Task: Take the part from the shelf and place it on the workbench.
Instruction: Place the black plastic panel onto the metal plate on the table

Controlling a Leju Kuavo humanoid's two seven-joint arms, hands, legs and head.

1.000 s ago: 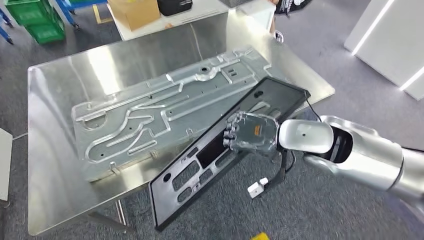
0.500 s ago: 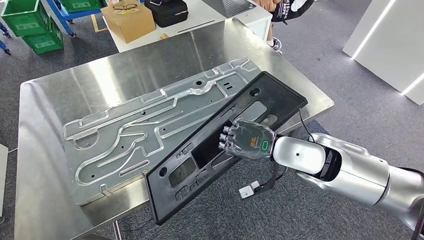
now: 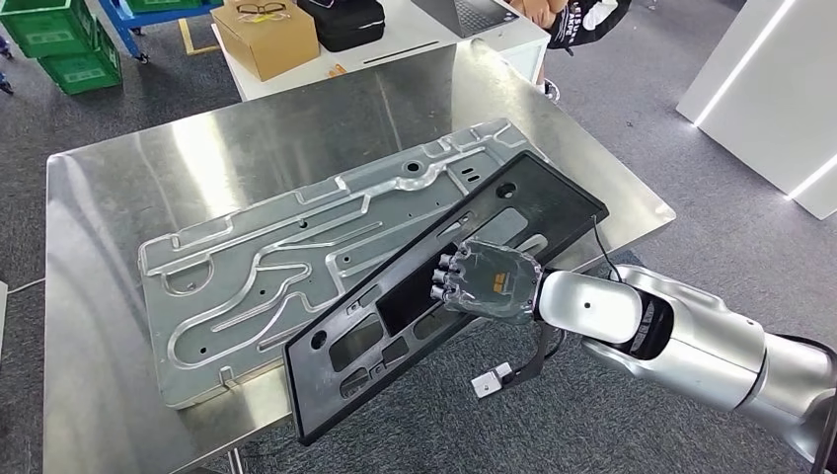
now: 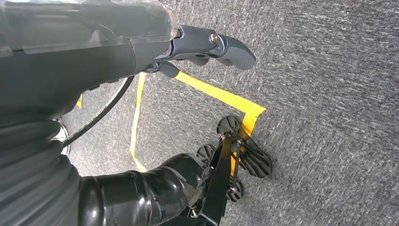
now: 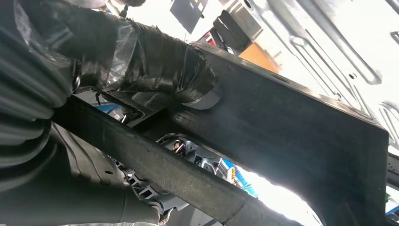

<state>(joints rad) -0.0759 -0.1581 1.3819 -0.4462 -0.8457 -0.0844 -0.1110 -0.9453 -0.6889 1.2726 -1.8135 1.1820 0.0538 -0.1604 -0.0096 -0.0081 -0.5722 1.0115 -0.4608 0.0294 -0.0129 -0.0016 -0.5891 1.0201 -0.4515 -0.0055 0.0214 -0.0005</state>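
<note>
Right robot hand (image 3: 491, 281) gripping black panel (image 3: 395, 316) over steel workbench (image 3: 109, 197), legible writing "LEISURE" in the background

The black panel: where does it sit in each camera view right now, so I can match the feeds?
Head view: the black panel runs diagonally across the middle, partly over the workbench, held by the right hand.
Right wrist view: the panel spans the picture as a dark slab, fingers hooked through a cutout.
Left wrist view: not in it.
Shared landmark: the grooved metal plate.
</note>
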